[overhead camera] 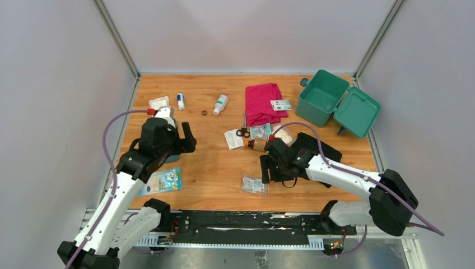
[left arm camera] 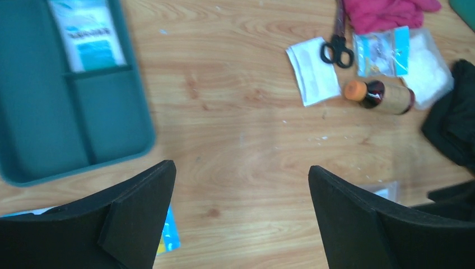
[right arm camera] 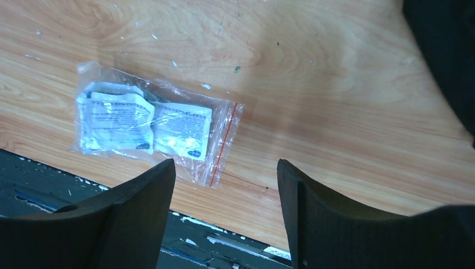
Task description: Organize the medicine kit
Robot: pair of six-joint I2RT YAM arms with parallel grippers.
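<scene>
Zero items sat in open medicine kit (overhead camera: 322,96); supplies (overhead camera: 253,184) lay strewn on table (overhead camera: 213,162); left tool (left arm camera: 240,168), right tool (right arm camera: 225,163) spread, empty

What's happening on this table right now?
Two robot arms are sorting medical supplies. The medicine kit sits open at the far right, with items loose on the table. The right gripper hangs open close to a clear bag of packets near the front edge, holding nothing. The left gripper, also open and empty, hovers beside a teal tray holding one packet.
</scene>
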